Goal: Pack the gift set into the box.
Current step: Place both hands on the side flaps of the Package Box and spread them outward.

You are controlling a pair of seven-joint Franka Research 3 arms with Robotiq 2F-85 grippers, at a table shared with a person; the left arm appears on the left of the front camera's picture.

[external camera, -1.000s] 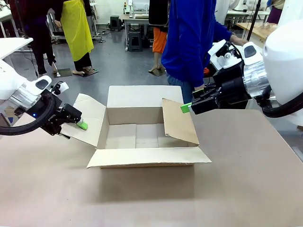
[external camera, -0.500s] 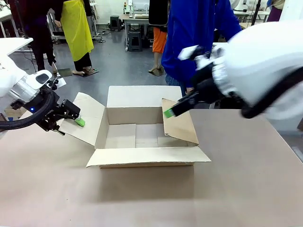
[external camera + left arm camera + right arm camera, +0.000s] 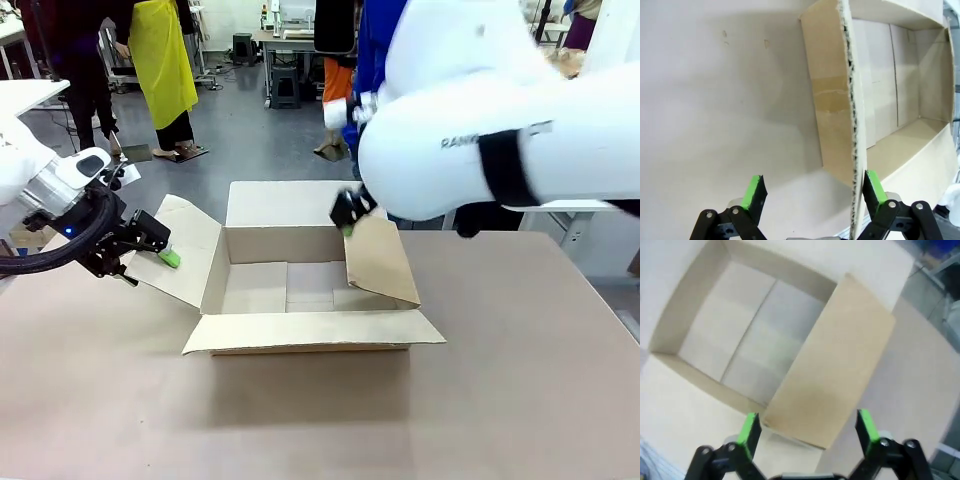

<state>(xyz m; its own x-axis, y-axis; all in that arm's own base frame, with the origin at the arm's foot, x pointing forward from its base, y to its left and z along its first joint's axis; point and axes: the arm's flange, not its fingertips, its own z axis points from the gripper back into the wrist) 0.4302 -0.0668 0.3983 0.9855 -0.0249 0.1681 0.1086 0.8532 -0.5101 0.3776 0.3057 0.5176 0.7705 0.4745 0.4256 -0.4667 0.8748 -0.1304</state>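
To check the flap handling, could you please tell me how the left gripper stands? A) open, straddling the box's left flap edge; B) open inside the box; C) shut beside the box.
A: the left wrist view shows the left gripper open, the corrugated edge of the left flap between its fingers.
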